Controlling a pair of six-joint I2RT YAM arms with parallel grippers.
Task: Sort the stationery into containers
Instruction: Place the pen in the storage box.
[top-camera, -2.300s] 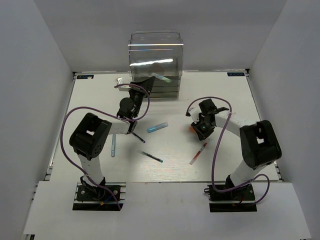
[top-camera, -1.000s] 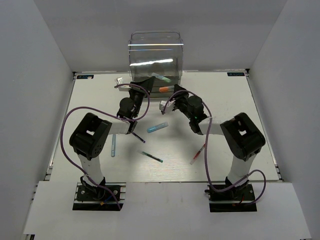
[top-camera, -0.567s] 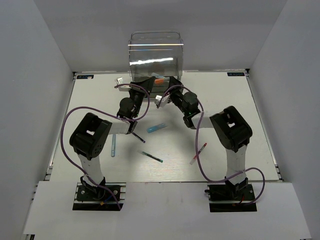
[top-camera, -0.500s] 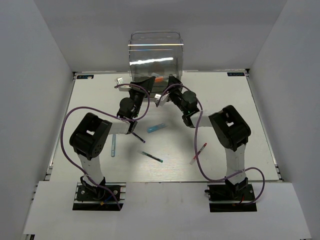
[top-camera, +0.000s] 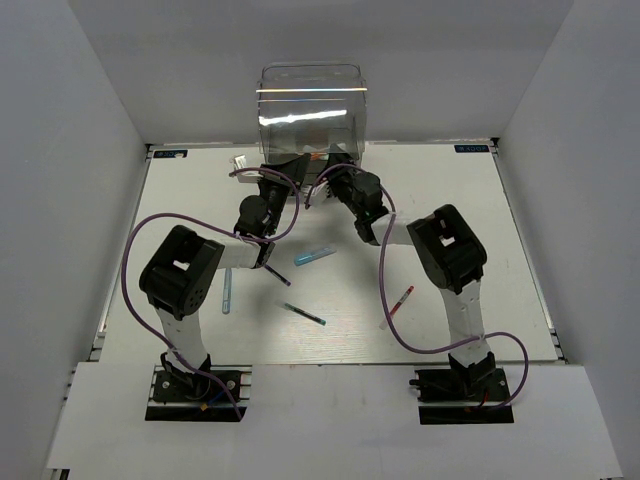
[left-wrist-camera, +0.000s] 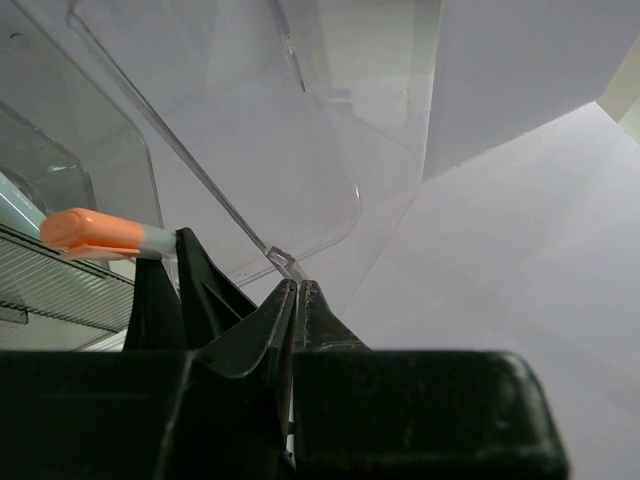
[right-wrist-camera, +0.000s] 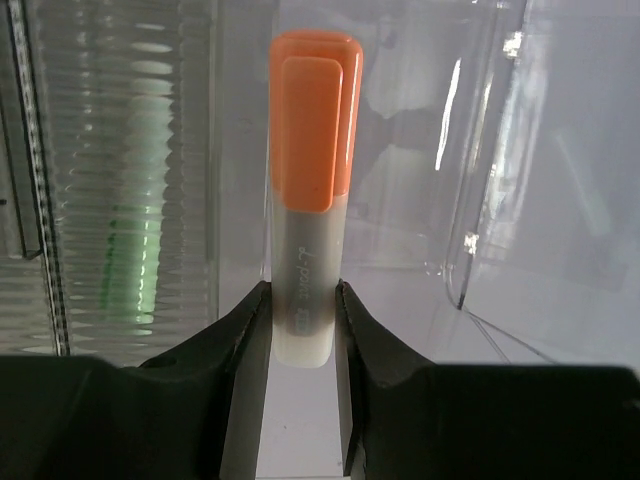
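The left tool is pinched narrow on the edge of the cabinet's clear lid, apparently holding it open. The right tool clamps the orange marker, which a second ago was short of the cabinet and is now at its front. Next, I judge, the marker needs carrying into the cabinet and releasing.

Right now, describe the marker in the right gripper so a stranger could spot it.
Find the tall clear cabinet at the table's far edge. At its front, the right gripper pinches a stubby, pale-barrelled marker. Its orange cap sets it apart from the light blue pen and red pen lying on the table.
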